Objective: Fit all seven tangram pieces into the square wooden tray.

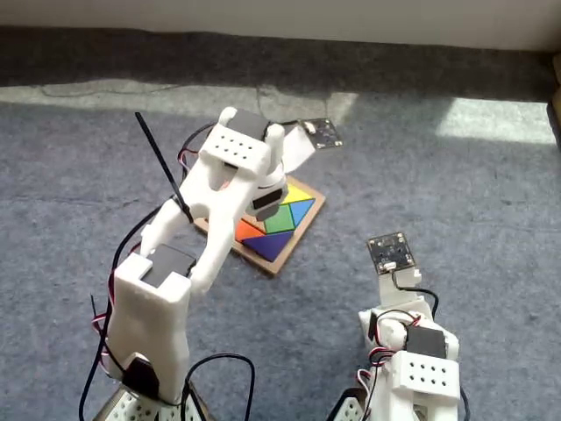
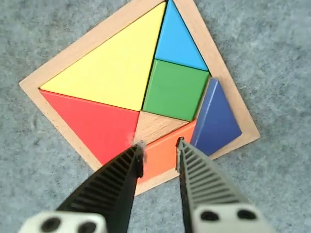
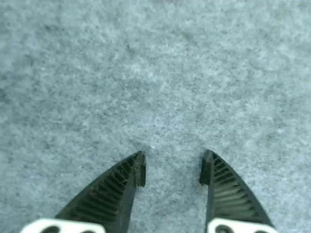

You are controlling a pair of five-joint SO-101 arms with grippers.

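Seen from above, the left arm (image 1: 215, 189) lies across the square wooden tray (image 1: 298, 239), covering much of it. In the left wrist view, the fingers of the left pincer (image 2: 159, 144) overlap the orange piece (image 2: 163, 155), and the picture's top edge clips the tray's corner. The base of the right arm (image 1: 421, 373) runs off the high view's bottom edge.

Grey carpet (image 1: 456, 228) is spread across the whole work area. The square wooden tray (image 2: 87, 46) is laid flat on it, turned corner-on. At the near edge, two arm bases (image 1: 123, 408) are planted side by side, and a black cable (image 1: 230, 358) is looped on the carpet between them. Sunlight (image 1: 491, 118) is thrown along the far side.
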